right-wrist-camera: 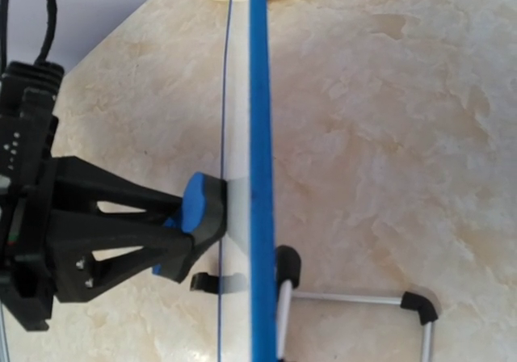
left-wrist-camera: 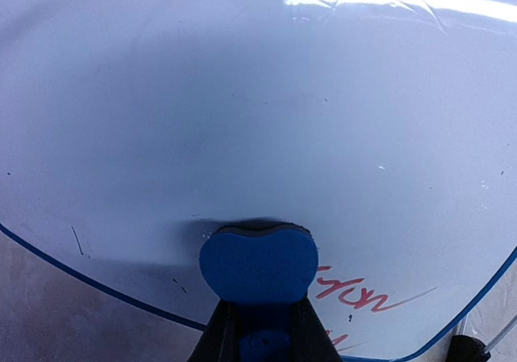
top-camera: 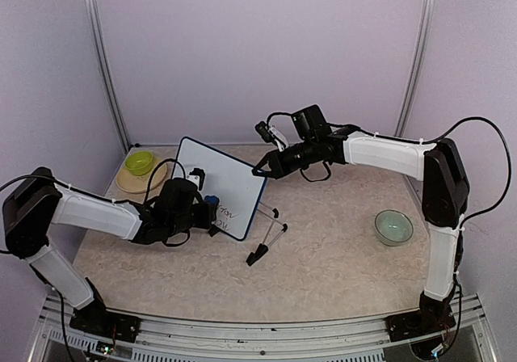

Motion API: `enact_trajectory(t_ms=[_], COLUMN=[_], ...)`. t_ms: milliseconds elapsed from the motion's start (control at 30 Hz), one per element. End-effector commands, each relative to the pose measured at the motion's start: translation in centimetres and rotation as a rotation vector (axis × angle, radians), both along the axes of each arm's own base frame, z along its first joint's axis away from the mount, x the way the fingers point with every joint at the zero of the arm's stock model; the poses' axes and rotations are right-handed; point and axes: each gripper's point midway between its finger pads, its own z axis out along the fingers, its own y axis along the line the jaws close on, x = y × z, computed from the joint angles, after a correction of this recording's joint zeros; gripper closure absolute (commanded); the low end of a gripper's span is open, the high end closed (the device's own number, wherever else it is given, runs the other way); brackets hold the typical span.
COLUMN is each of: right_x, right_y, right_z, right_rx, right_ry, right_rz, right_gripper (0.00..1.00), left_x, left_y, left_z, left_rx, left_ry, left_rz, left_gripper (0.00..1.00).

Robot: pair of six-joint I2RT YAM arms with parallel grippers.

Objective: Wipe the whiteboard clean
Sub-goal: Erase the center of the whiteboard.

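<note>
A yellow-green bowl (top-camera: 140,162) sits on a tan round plate (top-camera: 128,185) at the far left of the beige marbled table (top-camera: 339,257); a pale green bowl (top-camera: 393,227) stands well apart on the right; neither lies between the arms and the board; the small rectangular whiteboard with a thin dark-blue frame (top-camera: 230,176) stands tilted on black-tipped metal fold-out legs (top-camera: 271,234) near the table's middle, with red handwriting (left-wrist-camera: 355,295) at its lower corner; the left gripper (left-wrist-camera: 260,322) pinches a small blue block (left-wrist-camera: 258,263), which presses flat against the white face just beside the writing; the right gripper (top-camera: 262,169) meets the whiteboard's upper right edge; whether its fingers clamp the frame I cannot tell.
</note>
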Motion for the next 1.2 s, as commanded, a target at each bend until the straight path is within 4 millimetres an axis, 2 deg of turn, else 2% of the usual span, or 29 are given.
enact_trajectory(t_ms=[0,133,267,367,667,767,1067,1167], right_x=[-2.8,-2.7,-2.6,-2.5,-2.6,-2.8,-2.8,-2.8], right_y=[0.6,0.8,0.9,1.0,0.8,0.7,0.7,0.7], right_z=[-4.3,-4.4,-4.1,-3.9,-3.6,-3.5,-4.0,-3.9], right_rx=[-0.068,-0.068,-0.061,-0.057,-0.062,-0.061,-0.062,-0.059], right_ry=[0.076,0.083,0.078,0.077,0.072,0.07,0.078,0.077], right_rz=[0.092,0.094,0.093,0.092,0.085,0.085,0.084,0.086], right_gripper=[1.0,1.0,1.0,1.0,1.0,1.0,1.0,1.0], left_x=[-1.3,-3.2,-3.6,-2.9,-0.1,0.0,-2.1,-2.6], left_y=[0.3,1.9,2.4,1.9,-0.6,-0.8,1.0,1.8], left_z=[-2.5,-4.7,-5.5,-4.6,0.3,0.8,-2.4,-2.9], left_rx=[-0.012,-0.002,0.008,0.005,-0.029,-0.034,-0.014,-0.003], left_ry=[0.04,0.085,0.098,0.077,-0.018,-0.028,0.038,0.044], left_rz=[-0.014,-0.002,0.003,-0.001,-0.024,-0.025,-0.014,-0.001], left_gripper=[0.89,0.89,0.89,0.89,0.89,0.89,0.89,0.89])
